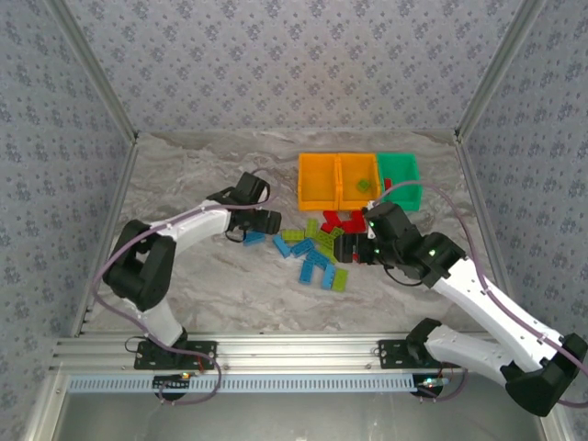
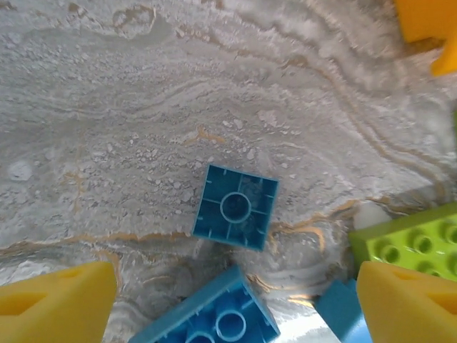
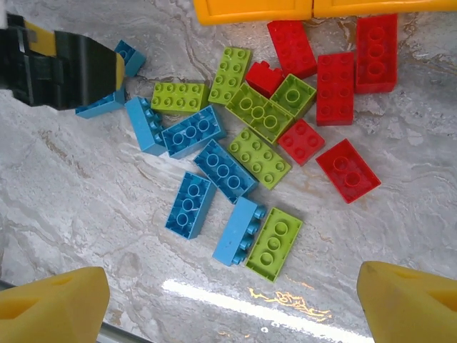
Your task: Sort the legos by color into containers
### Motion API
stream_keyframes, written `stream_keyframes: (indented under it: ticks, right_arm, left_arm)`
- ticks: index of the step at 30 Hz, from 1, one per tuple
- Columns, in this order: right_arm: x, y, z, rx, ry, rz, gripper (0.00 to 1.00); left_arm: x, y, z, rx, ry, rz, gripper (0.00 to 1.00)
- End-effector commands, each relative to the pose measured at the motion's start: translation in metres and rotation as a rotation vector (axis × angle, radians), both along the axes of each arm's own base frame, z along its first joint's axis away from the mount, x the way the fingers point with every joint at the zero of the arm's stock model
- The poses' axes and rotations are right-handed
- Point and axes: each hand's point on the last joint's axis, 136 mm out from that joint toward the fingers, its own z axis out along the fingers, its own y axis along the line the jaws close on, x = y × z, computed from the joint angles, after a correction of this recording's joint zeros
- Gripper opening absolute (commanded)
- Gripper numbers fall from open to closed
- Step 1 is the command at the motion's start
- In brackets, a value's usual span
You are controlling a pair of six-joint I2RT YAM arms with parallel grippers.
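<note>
Blue, lime and red legos lie in a loose pile (image 1: pixel 317 246) on the marble table, in front of two orange bins (image 1: pixel 318 180) (image 1: pixel 358 175) and a green bin (image 1: pixel 401 175). A lime brick (image 1: pixel 365 186) lies in the middle orange bin. My left gripper (image 1: pixel 262 223) hangs open at the pile's left end. Its yellow fingertips (image 2: pixel 57 304) flank an upside-down small blue brick (image 2: pixel 235 207) and a longer blue brick (image 2: pixel 211 318). My right gripper (image 1: pixel 347 250) is open above the pile's right end.
A lime brick (image 2: pixel 414 239) sits by the left gripper's right finger. Several red bricks (image 3: pixel 335 86) cluster nearest the bins. The left gripper's black body (image 3: pixel 64 68) reaches into the pile's left end. Bare marble spreads to the left and front. Patterned walls close the table in.
</note>
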Motion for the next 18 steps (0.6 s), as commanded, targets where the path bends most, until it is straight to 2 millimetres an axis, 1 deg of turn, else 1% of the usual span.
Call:
stream_keyframes:
  ticks: [1,2,5,7,10,11,14,16,18]
  right_arm:
    - [-0.003,-0.006,-0.004,-0.014,0.012,-0.028,0.93]
    - [-0.003,-0.005,-0.005,-0.014,0.012,-0.028,0.93]
    - [-0.002,-0.005,-0.006,-0.015,0.017,-0.028,0.94]
    - [-0.003,-0.003,-0.007,-0.008,0.018,-0.022,0.94]
    - [-0.002,-0.001,-0.007,0.014,0.028,-0.038,0.95]
    - [-0.002,0.000,-0.007,0.016,0.027,-0.036,0.95]
    - [-0.001,0.002,-0.007,0.026,0.030,-0.038,0.96]
    - [0.000,0.004,-0.006,0.031,0.030,-0.037,0.96]
    - [0.000,0.004,-0.006,0.029,0.030,-0.041,0.96]
  left_arm:
    - [0.012,-0.012,-0.004,-0.009,-0.016,-0.061,0.86]
    - [0.013,-0.013,-0.008,-0.009,-0.010,-0.069,0.85]
    - [0.017,-0.014,-0.020,0.013,0.000,-0.074,0.79]
    - [0.019,-0.014,-0.027,0.024,0.005,-0.077,0.72]
    - [0.021,-0.014,-0.032,0.032,0.005,-0.075,0.62]
    - [0.022,-0.015,-0.032,0.033,0.001,-0.079,0.60]
    - [0.023,-0.015,-0.033,0.038,-0.002,-0.088,0.47]
    - [0.024,-0.018,-0.028,0.025,-0.010,-0.096,0.39]
    - [0.023,-0.021,-0.016,0.001,-0.028,-0.101,0.34]
